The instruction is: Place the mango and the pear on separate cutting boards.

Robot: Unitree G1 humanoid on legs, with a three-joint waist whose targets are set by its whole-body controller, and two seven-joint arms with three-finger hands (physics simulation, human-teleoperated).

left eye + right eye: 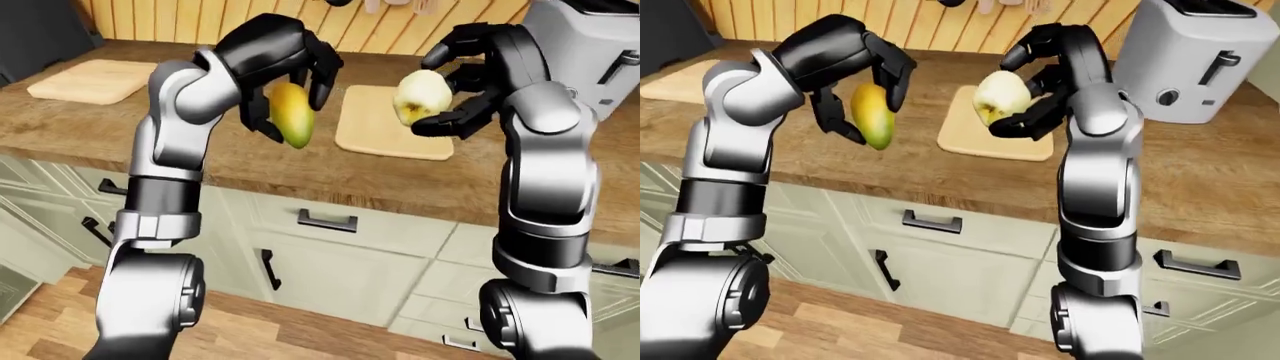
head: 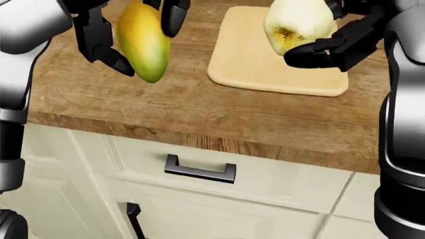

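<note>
The wooden table carries a board at centre and another board at ten o'clock, partly cropped. Left hand clasps the mango; right hand cups the pear, both aloft, fingers partly hiding them.

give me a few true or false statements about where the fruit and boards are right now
1. The left hand holds the mango above the counter. True.
2. The pear lies on a cutting board. False: the right hand holds it in the air.
3. Two cutting boards show, the near board and the far board. True.
4. The mango rests on the far board. False: that board is bare.
5. A toaster stands at the view's right. True.
</note>
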